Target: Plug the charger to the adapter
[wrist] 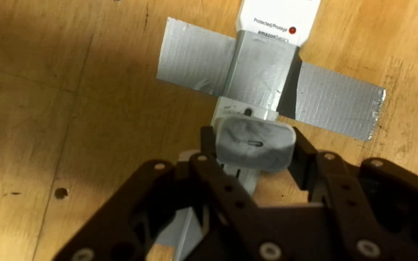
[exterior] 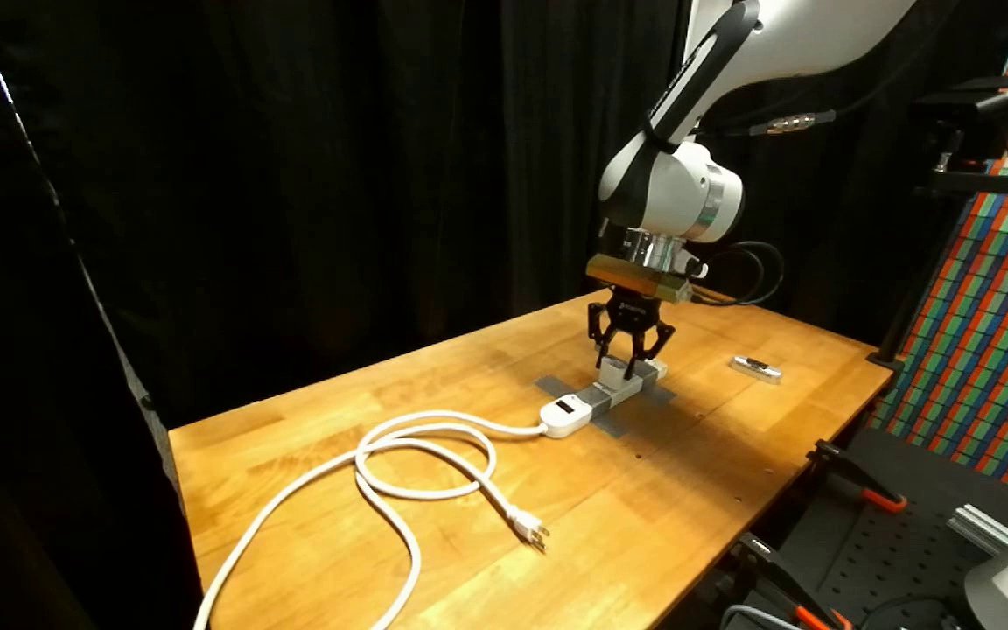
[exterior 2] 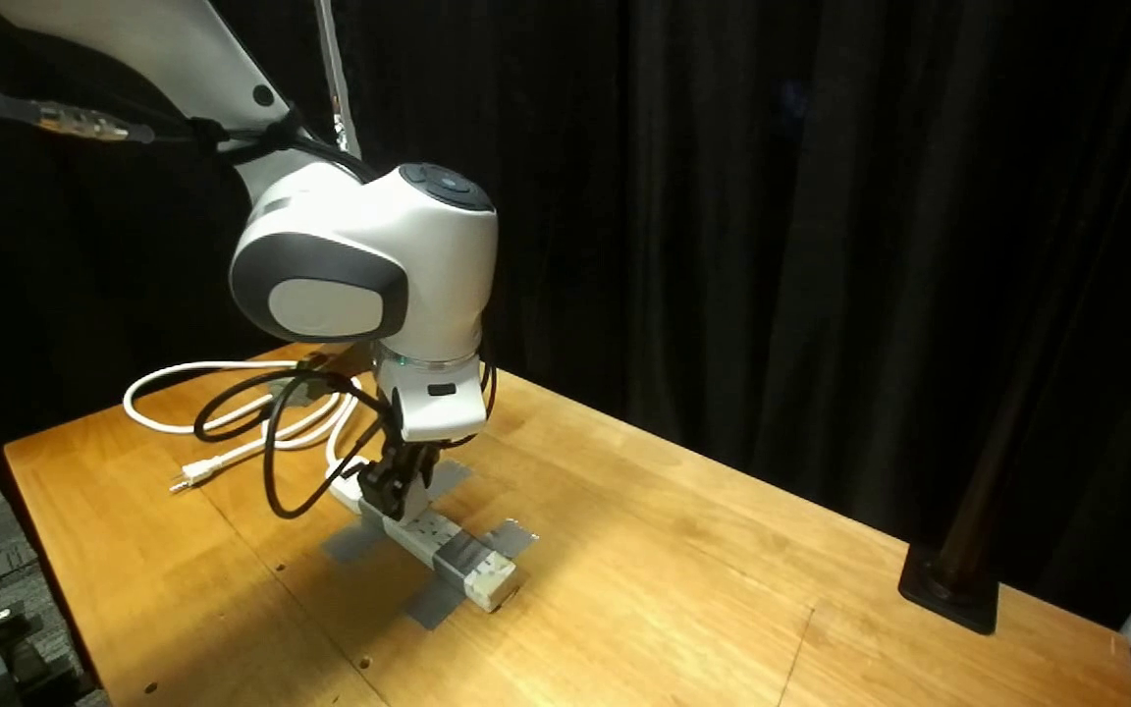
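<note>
1. Charger (wrist: 255, 144) stands on end between the black fingers (wrist: 208, 140) of the tool (exterior: 615, 363), which pinches it by its two short sides.

2. Directly beneath lies the adapter (exterior 2: 425, 537). The block is over its socket stretch, just past the taped band beside the end with the red light (wrist: 292, 30).

3. Everything seems to turn on this: the block's long axis runs crosswise to the bar's, nearly square to it, perhaps with a slight twist. In the wrist view its right end juts past the bar's edge, though the angle may exaggerate that.

4. A dark hole (wrist: 248, 111) of the bar shows just beside the block. The prongs are hidden, so I cannot tell whether they are seated. If not, the move likely calls for lining up, then a straight push down; pushing while off-centre could jam them.

5. Grey tape (wrist: 196, 54) straps the bar to the counter (exterior: 294, 420), which should help it resist the push.

6. Farther out, the white cable (exterior: 423, 496) loops from the bar, and a silver-and-black object (exterior: 756, 369) lies well apart.
</note>
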Controlling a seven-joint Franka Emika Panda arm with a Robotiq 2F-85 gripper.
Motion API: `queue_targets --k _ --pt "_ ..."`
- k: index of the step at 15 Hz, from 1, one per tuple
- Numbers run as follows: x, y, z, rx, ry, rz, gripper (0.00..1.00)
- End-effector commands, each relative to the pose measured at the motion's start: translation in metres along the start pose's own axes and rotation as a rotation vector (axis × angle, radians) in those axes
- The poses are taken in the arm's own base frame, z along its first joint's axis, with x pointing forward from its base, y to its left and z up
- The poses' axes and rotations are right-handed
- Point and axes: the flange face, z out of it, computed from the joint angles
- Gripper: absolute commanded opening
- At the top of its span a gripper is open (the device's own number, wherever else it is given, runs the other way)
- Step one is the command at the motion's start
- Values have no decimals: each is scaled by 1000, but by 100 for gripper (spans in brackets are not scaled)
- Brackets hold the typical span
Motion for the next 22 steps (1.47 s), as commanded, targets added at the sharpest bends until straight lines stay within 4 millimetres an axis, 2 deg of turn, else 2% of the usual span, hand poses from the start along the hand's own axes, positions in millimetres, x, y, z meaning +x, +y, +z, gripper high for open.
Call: queue_targets --k 1,2,6,9,15,19,22 --pt "-7 51 45 -142 -22 -44 74" --pt "-7 49 45 -144 -28 -44 74" --pt "-7 47 59 -189 -37 -64 100" --pt "-8 39 59 -213 -24 -98 100" --pt "-20 -3 22 -149 65 -233 100" --pt "-34 -25 5 -123 73 -271 100" --pt "-36 -43 -14 -77 90 -272 100"
